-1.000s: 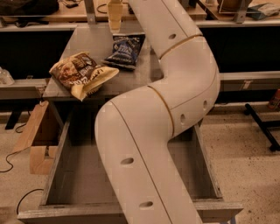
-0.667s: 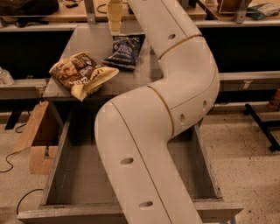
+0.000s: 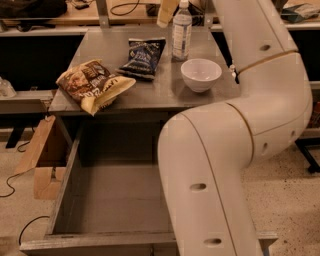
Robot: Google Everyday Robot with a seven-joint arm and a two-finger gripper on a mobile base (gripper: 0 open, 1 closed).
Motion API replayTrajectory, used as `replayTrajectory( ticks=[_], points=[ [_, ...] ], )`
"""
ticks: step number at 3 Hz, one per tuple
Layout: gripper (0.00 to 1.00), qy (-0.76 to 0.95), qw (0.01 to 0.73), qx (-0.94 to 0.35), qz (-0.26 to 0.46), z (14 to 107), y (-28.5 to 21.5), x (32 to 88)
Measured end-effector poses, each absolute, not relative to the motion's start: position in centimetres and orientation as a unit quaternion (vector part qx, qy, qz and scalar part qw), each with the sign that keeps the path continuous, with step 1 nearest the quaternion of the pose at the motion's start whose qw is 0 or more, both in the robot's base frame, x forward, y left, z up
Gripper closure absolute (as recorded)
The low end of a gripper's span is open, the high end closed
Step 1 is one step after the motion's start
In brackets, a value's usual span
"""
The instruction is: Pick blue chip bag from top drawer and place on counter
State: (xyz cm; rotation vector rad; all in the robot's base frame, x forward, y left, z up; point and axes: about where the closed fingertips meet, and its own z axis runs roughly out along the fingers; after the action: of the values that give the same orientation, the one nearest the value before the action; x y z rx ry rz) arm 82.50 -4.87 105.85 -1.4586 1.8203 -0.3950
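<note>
The blue chip bag [image 3: 142, 57] lies flat on the grey counter [image 3: 155, 95], left of the middle and toward the back. The top drawer [image 3: 65, 190] stands pulled out below the counter, and the part of its floor that shows holds nothing. My white arm [image 3: 225, 150] rises from the lower right, bends, and runs off the top edge. Of my gripper [image 3: 166, 11] only a pale tip shows at the top edge, up and to the right of the blue bag and apart from it.
A larger brown-and-yellow snack bag [image 3: 95, 85] overhangs the counter's front left corner. A water bottle [image 3: 182, 30] and a white bowl [image 3: 201, 74] stand right of the blue bag. Cardboard [image 3: 40, 160] and cables lie on the floor at the left. Wooden desks run along the back.
My arm and gripper tip have swung to the right, uncovering the water bottle and the white bowl. The two bags have not moved.
</note>
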Motion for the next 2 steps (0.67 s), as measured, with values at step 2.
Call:
replayTrajectory(
  ticks=[2],
  points=[
    [0.0,0.819,0.447,-0.336,-0.125,111.3,-23.9,77.1]
  ],
)
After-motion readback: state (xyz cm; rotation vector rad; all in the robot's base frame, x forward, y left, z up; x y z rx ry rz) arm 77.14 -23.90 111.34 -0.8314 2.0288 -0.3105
